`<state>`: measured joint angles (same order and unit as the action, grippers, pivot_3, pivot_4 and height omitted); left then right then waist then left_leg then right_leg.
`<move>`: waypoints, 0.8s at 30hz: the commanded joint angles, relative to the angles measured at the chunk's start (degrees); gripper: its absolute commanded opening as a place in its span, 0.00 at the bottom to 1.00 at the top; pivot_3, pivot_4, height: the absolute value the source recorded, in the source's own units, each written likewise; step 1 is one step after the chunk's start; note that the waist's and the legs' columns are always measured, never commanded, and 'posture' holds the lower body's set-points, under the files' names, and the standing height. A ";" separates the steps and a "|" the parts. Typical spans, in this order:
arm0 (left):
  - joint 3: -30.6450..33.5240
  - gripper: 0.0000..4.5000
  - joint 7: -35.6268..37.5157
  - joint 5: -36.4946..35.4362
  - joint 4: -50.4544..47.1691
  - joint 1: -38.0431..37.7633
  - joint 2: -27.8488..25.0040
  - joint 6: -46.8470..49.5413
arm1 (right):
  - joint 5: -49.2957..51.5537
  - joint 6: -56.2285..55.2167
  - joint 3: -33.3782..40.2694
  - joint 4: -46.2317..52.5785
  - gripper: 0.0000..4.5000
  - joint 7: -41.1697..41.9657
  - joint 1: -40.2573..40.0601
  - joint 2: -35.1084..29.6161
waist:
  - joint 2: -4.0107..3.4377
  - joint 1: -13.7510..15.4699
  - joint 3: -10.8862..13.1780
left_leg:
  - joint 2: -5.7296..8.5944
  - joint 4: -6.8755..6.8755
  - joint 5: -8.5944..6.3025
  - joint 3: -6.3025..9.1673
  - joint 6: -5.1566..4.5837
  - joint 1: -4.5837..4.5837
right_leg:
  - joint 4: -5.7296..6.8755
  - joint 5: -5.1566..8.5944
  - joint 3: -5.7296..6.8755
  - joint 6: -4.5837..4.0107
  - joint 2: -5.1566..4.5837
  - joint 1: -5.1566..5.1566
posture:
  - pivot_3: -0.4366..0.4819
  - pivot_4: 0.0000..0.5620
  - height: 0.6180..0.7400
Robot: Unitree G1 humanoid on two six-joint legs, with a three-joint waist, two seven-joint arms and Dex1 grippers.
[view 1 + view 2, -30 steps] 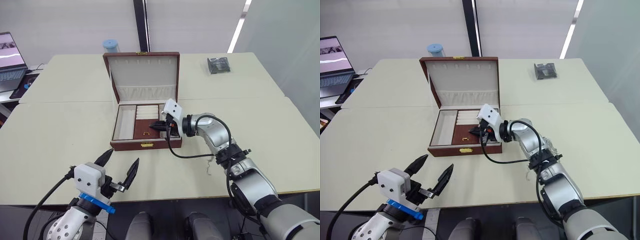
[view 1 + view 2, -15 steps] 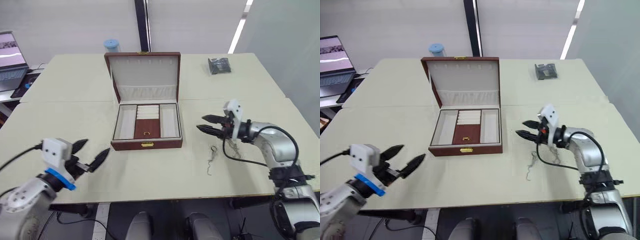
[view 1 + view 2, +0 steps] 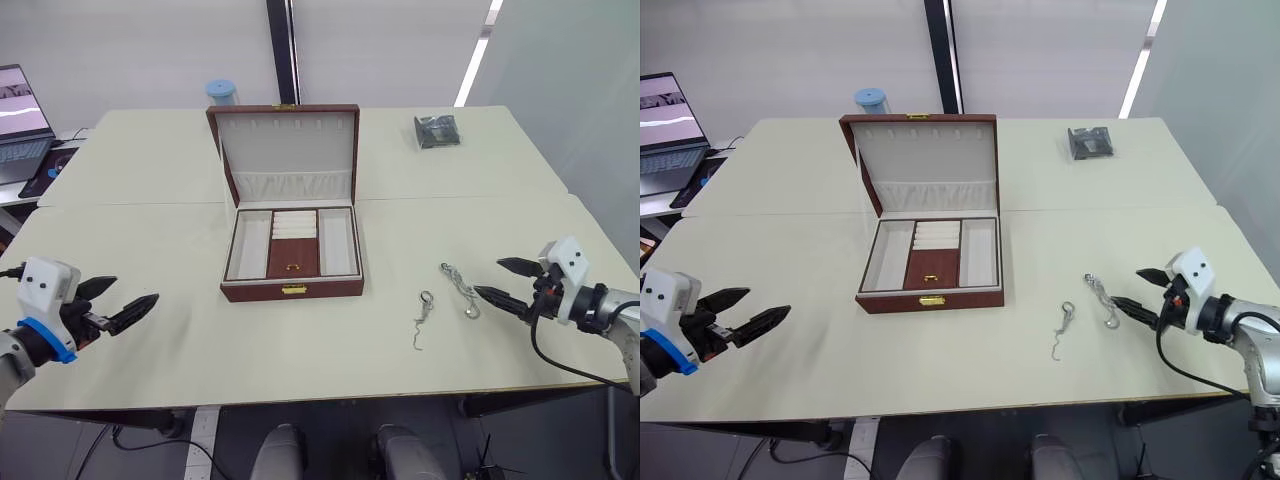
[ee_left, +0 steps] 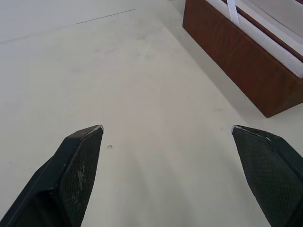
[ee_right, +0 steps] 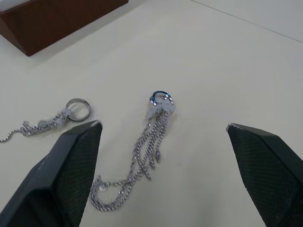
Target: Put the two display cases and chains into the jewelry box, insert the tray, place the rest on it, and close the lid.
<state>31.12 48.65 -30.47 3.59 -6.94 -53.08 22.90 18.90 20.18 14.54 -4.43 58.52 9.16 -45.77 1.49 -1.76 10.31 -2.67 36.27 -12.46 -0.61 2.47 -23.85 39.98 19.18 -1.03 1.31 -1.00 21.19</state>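
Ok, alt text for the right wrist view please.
Two silvery chains lie on the cream table ahead of the open right gripper: a bundled one between its fingers, a ringed one off to the side. A corner of the jewelry box sits beyond.

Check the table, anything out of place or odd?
Two chains lie loose on the table, right of the open jewelry box, ahead of the open right claw. A dark packet sits alone at the far right. No visible damage.

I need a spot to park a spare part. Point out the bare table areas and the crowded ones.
Bare: the table left of the jewelry box, and the strip along its front. Crowded: right of the box, where chains lie before the open right pincer. A dark packet occupies the far right corner.
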 commanded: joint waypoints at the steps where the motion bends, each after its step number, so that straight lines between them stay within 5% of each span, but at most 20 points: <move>1: 2.43 1.00 1.72 1.62 3.23 1.59 -2.24 -2.40 | -0.47 -3.12 2.48 -1.40 0.99 -0.42 -0.98 -1.82 | -0.01 -0.03 0.00 | 0.00 -0.02 0.00 -0.03 0.00 0.00 | 0.00 0.00 -0.02 0.00 0.00 0.01 | 0.48 0.27 1.00; 24: 3.56 1.00 1.66 2.82 -1.09 -1.58 1.38 -2.82 | -0.51 -5.83 1.11 -6.39 0.99 -1.30 0.70 -1.88 | 0.00 -0.05 0.00 | 0.00 -0.01 0.00 -0.03 0.00 0.01 | 0.01 0.00 -0.03 0.00 -0.03 -0.01 | 0.48 0.27 1.00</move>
<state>32.11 50.61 -27.38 4.50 -8.43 -51.78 20.77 17.86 14.70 14.68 -11.76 57.31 9.47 -46.78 1.50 -1.82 10.31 -2.66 36.26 -12.46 -0.65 2.47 -23.84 39.99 19.18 -1.07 1.31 -1.03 21.17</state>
